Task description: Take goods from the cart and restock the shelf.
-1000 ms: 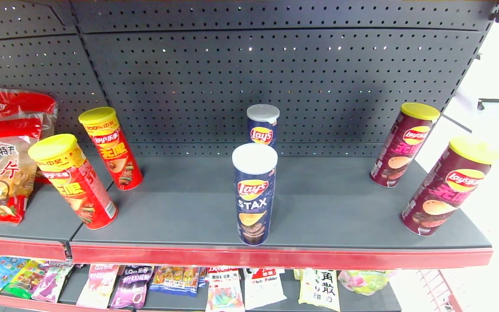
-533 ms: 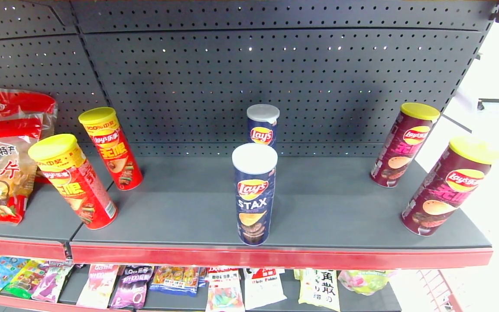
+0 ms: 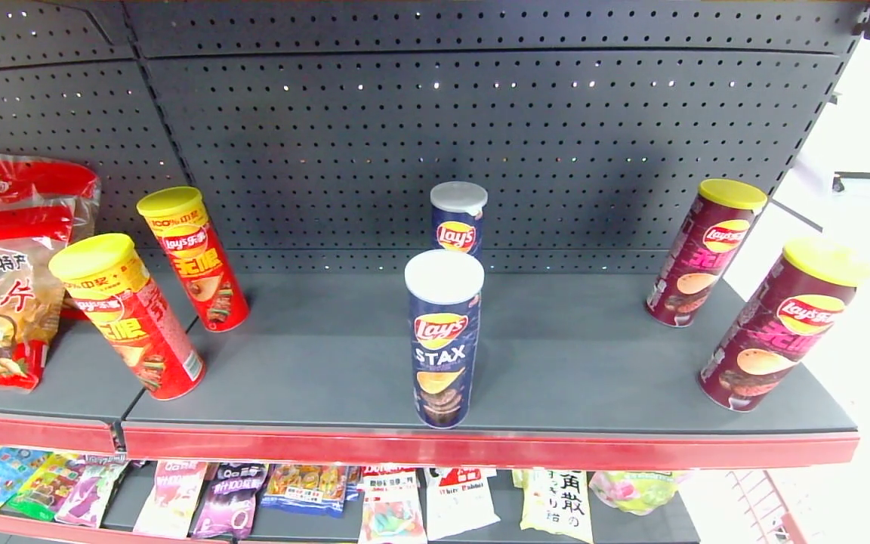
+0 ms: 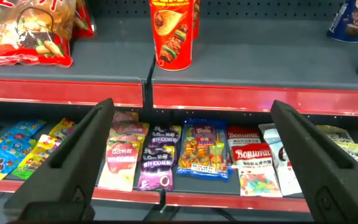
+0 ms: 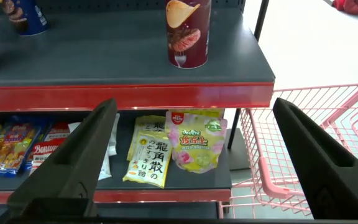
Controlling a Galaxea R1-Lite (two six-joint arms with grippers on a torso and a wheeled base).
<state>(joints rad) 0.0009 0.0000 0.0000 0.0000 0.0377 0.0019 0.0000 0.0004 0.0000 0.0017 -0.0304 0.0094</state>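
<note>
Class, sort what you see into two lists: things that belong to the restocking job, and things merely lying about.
Job: shelf, pink cart, left gripper and right gripper (both open, empty), crisp tubes standing on the shelf.
Lying about: red snack bags at the shelf's left end, packets on the lower shelf.

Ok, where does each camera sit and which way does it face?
Head view: on the head, looking down at the shelf.
Left wrist view: lower, facing the red can; open left gripper frames it.
Right wrist view: lower, facing maroon can and cart; open right gripper frames it.
Shared: head and left wrist show the red can.
</note>
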